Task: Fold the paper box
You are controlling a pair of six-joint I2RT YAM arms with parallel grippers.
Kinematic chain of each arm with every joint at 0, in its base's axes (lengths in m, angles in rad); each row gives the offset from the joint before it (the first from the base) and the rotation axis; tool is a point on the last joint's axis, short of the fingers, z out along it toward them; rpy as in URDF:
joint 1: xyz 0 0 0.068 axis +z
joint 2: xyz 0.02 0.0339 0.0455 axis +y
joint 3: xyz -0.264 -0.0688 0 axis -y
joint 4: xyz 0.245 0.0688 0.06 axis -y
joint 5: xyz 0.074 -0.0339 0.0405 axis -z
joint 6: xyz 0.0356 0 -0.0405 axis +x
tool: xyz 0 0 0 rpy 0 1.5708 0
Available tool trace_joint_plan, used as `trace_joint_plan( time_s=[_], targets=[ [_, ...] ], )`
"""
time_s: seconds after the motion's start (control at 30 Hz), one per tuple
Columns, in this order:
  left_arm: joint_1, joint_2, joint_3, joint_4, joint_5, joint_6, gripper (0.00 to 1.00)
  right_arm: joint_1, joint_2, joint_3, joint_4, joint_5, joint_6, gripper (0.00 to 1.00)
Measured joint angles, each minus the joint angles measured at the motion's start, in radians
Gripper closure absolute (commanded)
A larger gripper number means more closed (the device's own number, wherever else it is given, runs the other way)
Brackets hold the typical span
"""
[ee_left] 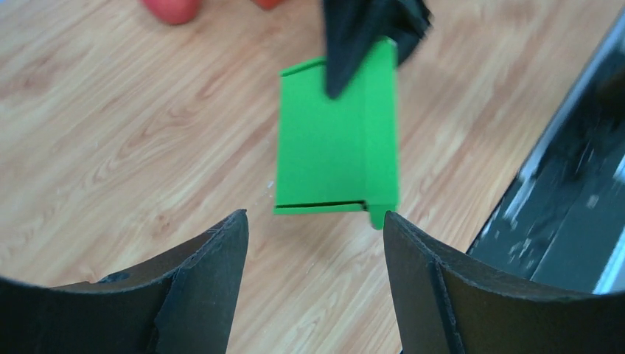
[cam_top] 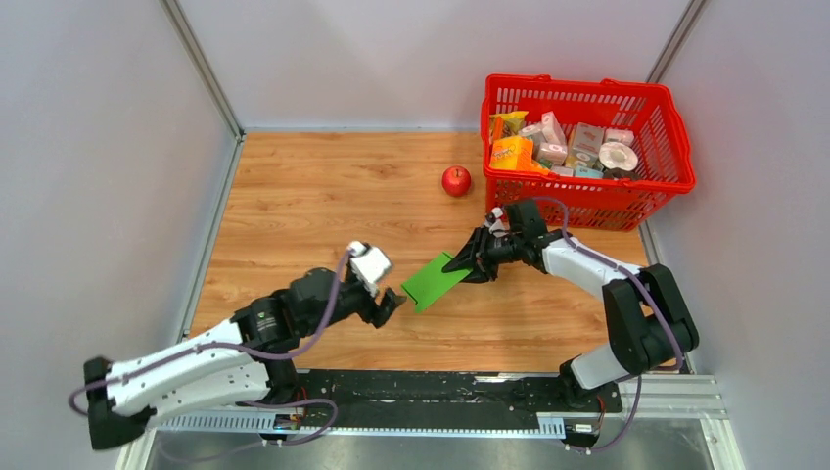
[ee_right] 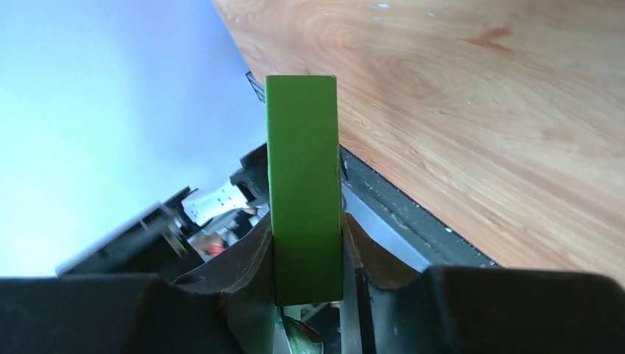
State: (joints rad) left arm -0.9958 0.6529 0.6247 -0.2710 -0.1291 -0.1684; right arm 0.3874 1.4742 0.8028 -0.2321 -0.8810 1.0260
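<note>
The paper box (cam_top: 436, 281) is a bright green folded cardboard piece held above the middle of the wooden table, slanting down toward the left arm. My right gripper (cam_top: 468, 260) is shut on its far end; in the right wrist view the green box (ee_right: 304, 184) stands pinched between both fingers, with the right gripper (ee_right: 307, 240) closed on its sides. My left gripper (cam_top: 391, 305) is open just off the box's near end. In the left wrist view the box (ee_left: 335, 147) hangs just beyond the left gripper (ee_left: 315, 221), whose jaws stand wide apart with nothing between them.
A red apple (cam_top: 456, 180) lies on the table behind the box. A red basket (cam_top: 675, 137) with several printed packages stands at the back right. Grey walls close in both sides, and a black rail (cam_top: 431, 392) runs along the near edge.
</note>
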Motion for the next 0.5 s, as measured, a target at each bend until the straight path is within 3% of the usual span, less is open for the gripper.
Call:
trace_joint_plan(
  time_s=[0.07,0.17,0.5],
  targets=[
    [-0.142,0.093,0.021,0.008,-0.079,0.106,0.24,0.000,0.023,-0.014,-0.003,0.014,0.066,0.85],
    [-0.247,0.240,0.060,0.024,-0.134,0.229,0.23,0.000,0.014,-0.049,-0.011,0.049,0.158,0.84],
    [-0.282,0.480,0.121,0.061,-0.141,0.426,0.20,0.000,-0.153,-0.118,-0.063,0.190,0.342,0.83]
  ],
)
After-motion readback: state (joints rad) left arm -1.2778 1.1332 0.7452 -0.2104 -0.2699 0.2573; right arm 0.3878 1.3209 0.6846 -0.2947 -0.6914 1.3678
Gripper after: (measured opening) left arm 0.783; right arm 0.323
